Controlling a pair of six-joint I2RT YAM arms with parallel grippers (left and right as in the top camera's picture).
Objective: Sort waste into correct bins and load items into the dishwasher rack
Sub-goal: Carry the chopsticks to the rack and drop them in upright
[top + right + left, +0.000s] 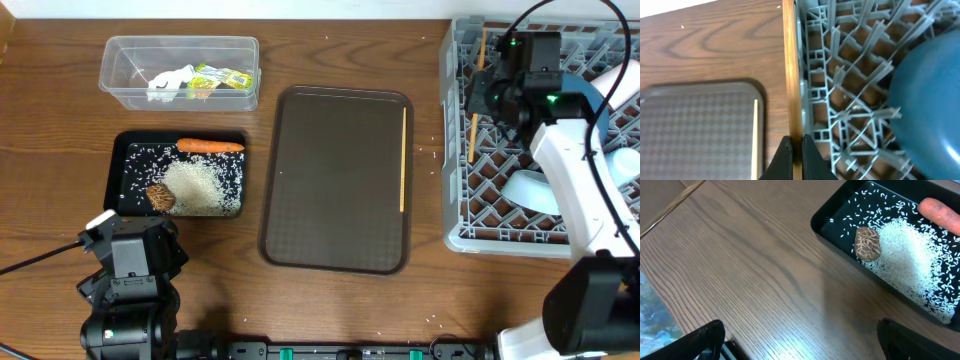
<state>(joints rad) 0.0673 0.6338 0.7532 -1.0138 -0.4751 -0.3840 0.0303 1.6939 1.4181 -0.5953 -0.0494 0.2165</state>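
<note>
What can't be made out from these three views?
- Overhead: the right arm covers part of the dark blue dish and the light blue piece in the rack; bowl or cup, unclear.
- Right wrist: the chopstick held by the right gripper runs off the top edge; its ends are unseen.
- Left wrist: carrot cut by the right edge.

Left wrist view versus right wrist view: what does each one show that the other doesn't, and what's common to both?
Only the left wrist view: the black tray holding white rice, the brown food lump and one end of the carrot, with the left gripper open and empty. Only the right wrist view: the right gripper shut on a chopstick along the edge of the grey rack, the dark blue dish inside it, and the brown serving tray carrying a second chopstick. Both: the wooden table.
</note>
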